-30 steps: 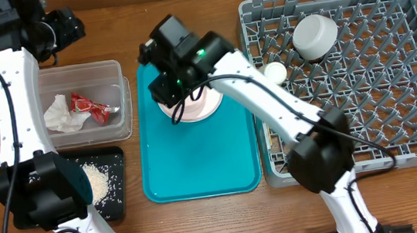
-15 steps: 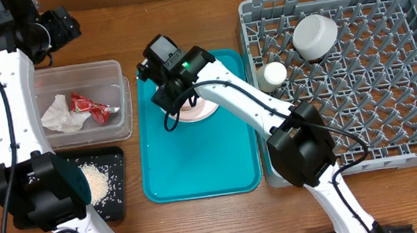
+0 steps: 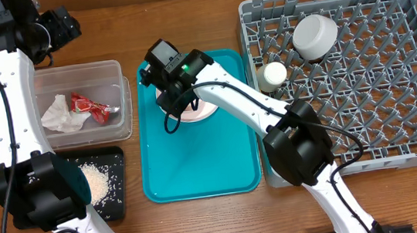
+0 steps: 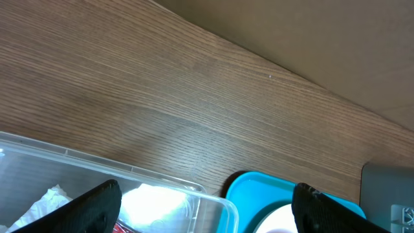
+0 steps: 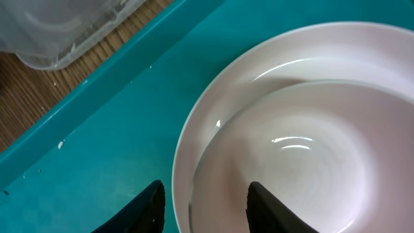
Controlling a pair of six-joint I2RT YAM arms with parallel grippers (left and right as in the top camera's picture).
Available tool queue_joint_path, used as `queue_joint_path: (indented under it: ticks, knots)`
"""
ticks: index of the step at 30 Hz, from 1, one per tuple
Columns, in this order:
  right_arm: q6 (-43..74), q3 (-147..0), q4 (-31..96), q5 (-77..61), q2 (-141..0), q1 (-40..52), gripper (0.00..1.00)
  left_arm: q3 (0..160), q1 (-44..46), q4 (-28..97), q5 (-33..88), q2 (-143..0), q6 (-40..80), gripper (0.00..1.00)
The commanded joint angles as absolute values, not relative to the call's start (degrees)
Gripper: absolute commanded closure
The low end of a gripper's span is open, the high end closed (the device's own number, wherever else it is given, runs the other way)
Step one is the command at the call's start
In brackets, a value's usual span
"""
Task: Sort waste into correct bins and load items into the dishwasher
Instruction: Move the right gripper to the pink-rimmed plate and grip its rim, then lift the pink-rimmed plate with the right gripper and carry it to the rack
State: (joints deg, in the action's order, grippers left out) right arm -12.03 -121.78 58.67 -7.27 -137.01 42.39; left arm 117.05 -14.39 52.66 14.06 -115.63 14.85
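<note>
The right gripper (image 5: 206, 208) is lowered over the stacked pink dishes at the far end of the teal tray (image 3: 198, 164), which lies in the middle of the table (image 3: 204, 225). Its fingers (image 5: 147, 208) are held apart, astride the left rims of the large pink plate (image 5: 220, 90) and of the smaller pink dish (image 5: 304, 162) nested in it. One finger is seen outside the plate over the tray and the other over the dish; a gap is seen on each side, so nothing is clamped.

The left gripper (image 4: 206, 194) is held above the far left edge of the table, just beyond the clear tub (image 3: 111, 72). Its fingers (image 4: 97, 207) are spread wide and nothing is held between them.

A crumpled white napkin (image 3: 59, 115) and a red wrapper (image 3: 87, 104) are contained in the tub, side by side and touching. White rice grains (image 3: 97, 181) are scattered in the black tray (image 3: 120, 203) at the near left corner of the table, just in front of the tub.

The grey rack (image 3: 394, 112) is set along the right edge of the table. A white bowl (image 3: 315, 35) is placed in its far left part, and a small white cup (image 3: 274, 73) is seen near its left wall, in front of the bowl.
</note>
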Motion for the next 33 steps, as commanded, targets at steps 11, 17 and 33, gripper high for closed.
queue_joint_path:
  ticks: [11,17,33]
  knots:
    - [-12.1,-120.0,59.8,-8.6,-137.6,42.4,0.78,118.3,-14.7,52.4,13.5,-116.0,15.4,0.14]
    - [-12.0,-120.0,60.6,-8.6,-137.6,42.3,0.92,118.3,-14.7,52.4,13.5,-116.0,15.4,0.13]
    - [-12.0,-137.6,74.5,-8.7,-134.9,39.7,0.96,118.3,-14.7,52.2,13.5,-116.0,15.4,0.09]
